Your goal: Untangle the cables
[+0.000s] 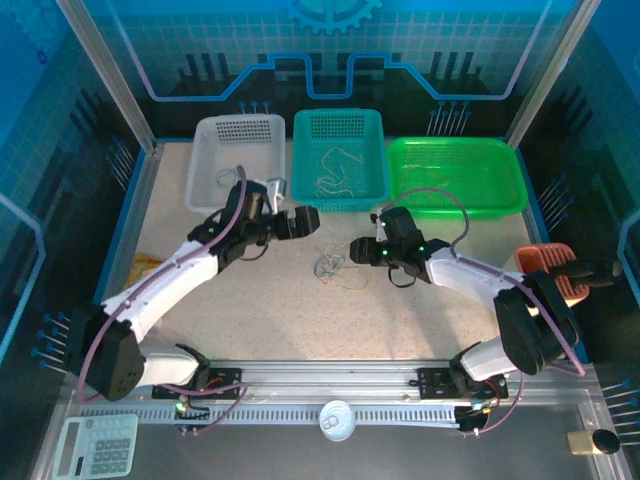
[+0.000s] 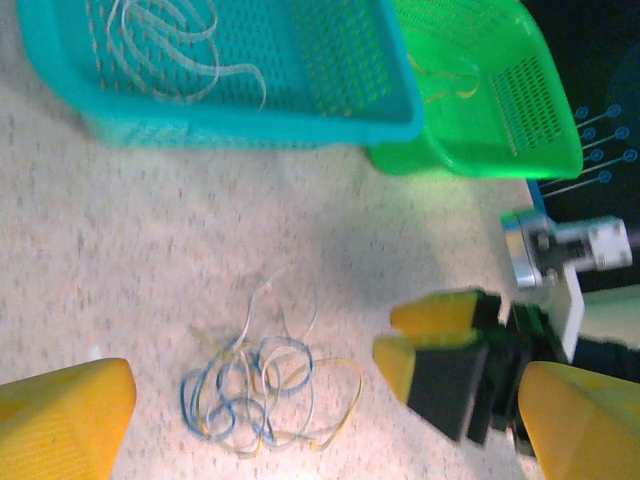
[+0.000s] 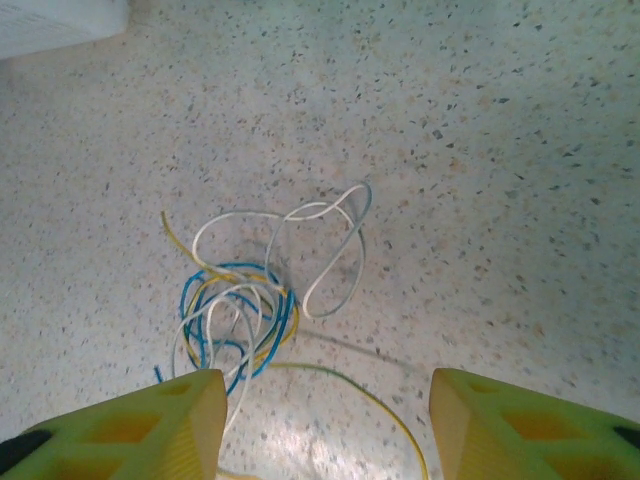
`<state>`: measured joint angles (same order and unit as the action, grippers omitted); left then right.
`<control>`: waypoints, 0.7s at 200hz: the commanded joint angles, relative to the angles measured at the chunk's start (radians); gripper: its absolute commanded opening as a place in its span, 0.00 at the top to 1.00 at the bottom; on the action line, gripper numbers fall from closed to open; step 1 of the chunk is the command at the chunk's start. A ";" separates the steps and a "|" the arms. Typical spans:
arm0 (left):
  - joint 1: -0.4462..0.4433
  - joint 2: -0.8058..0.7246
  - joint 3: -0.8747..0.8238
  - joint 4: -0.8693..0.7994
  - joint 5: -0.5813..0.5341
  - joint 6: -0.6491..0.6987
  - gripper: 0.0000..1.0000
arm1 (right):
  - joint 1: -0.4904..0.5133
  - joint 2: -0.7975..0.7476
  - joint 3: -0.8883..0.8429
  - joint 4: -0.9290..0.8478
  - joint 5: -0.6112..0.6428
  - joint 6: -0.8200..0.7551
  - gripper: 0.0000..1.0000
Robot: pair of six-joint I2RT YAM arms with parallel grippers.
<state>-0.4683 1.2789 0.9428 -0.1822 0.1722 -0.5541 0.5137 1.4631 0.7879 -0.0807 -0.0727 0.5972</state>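
The cables (image 1: 330,265) lie as a small tangle of blue, white and yellow strands on the speckled table, between my two grippers. My left gripper (image 1: 300,222) hovers just up and left of the tangle, wide open. In the left wrist view the cables (image 2: 265,390) sit between and ahead of its fingers, with nothing gripped. My right gripper (image 1: 358,250) is just right of the tangle. In the right wrist view the cables (image 3: 240,310) lie ahead, nearer the left finger (image 3: 190,420). One yellow strand (image 3: 345,385) runs across the table between the parted jaws, untouched.
Three baskets line the back: white (image 1: 200,165), teal (image 1: 300,160) holding loose pale strands, and green (image 1: 515,180). An orange object (image 1: 545,262) sits at the right edge, a calculator (image 1: 95,445) at the near left. My right gripper (image 2: 415,340) appears close beside the tangle.
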 commanded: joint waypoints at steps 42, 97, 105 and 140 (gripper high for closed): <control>-0.020 -0.203 -0.222 0.177 -0.062 -0.135 0.01 | -0.006 0.130 0.051 0.133 -0.053 0.079 0.49; -0.020 -0.205 -0.207 0.170 -0.057 -0.134 0.01 | -0.006 0.201 0.071 0.159 -0.062 0.088 0.56; -0.020 -0.206 -0.208 0.171 -0.059 -0.135 0.01 | -0.005 0.210 0.074 0.163 -0.065 0.088 0.57; -0.021 -0.204 -0.215 0.183 -0.056 -0.145 0.01 | -0.006 0.243 0.086 0.171 -0.081 0.085 0.66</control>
<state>-0.4847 1.0908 0.7292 -0.0280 0.1276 -0.6827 0.5140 1.6836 0.8455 0.0628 -0.1265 0.6815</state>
